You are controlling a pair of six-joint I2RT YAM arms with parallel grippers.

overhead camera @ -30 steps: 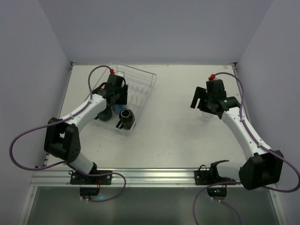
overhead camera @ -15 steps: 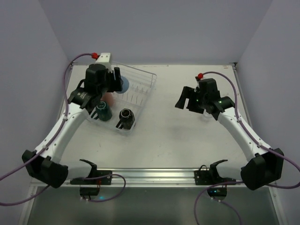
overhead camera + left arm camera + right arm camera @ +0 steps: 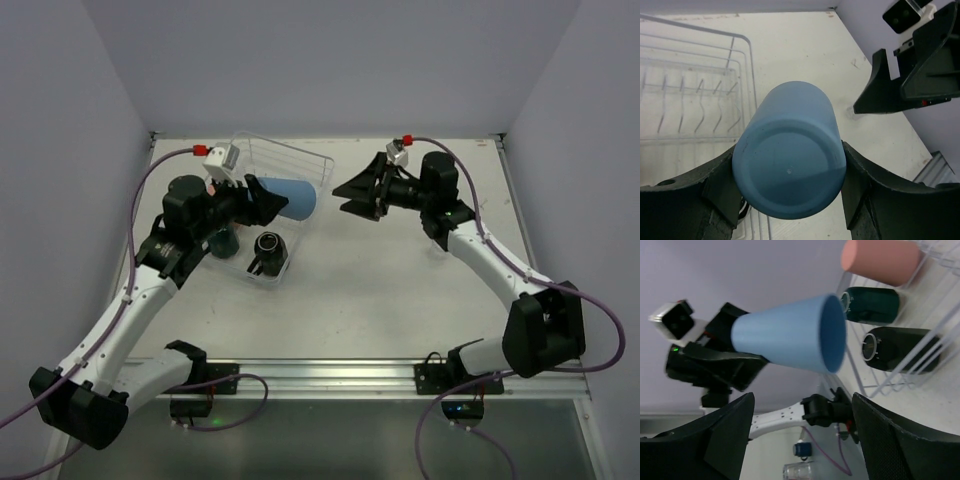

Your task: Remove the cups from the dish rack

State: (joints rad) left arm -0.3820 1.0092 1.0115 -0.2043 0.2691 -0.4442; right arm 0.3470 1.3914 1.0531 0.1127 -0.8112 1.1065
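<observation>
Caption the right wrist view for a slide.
Left pincer holds the light-blue tumbler sideways toward the open right pincer, dish rack behind.

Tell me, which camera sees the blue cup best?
The right wrist view: it shows the blue cup nearly whole from the side, tapering from its wide end to the left gripper that holds it. The left wrist view shows mostly its round bottom, close up. The top view shows it small, sideways near the dish rack.
</observation>
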